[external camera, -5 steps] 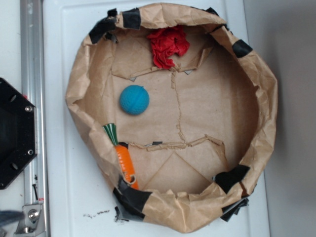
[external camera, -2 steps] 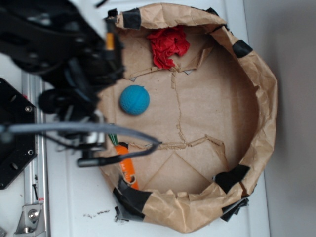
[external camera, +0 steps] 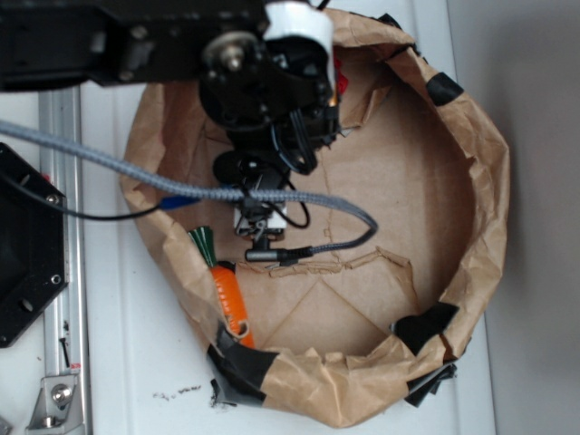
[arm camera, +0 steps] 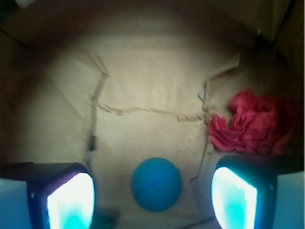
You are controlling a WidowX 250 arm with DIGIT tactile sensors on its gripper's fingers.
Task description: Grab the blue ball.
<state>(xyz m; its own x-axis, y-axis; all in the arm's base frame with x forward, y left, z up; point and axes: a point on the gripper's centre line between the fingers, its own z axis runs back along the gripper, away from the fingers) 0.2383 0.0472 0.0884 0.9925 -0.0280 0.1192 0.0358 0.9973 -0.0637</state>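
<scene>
The blue ball (arm camera: 156,184) lies on the brown paper floor, seen in the wrist view low in the frame between my two fingers and below them. My gripper (arm camera: 153,202) is open, its fingers (arm camera: 71,200) wide apart on either side of the ball and not touching it. In the exterior view the ball is hidden under the arm and gripper (external camera: 258,172), which hang over the left middle of the paper basin.
A crumpled brown paper basin (external camera: 480,181) with black tape rings the work area. A red cloth wad (arm camera: 252,121) lies beside the right finger. An orange toy carrot (external camera: 229,299) lies against the lower left wall. A grey cable (external camera: 136,177) crosses the basin.
The arm has swung in from the left over the basin and now covers the ball in the exterior view. The ball, cloth and carrot have not moved.
</scene>
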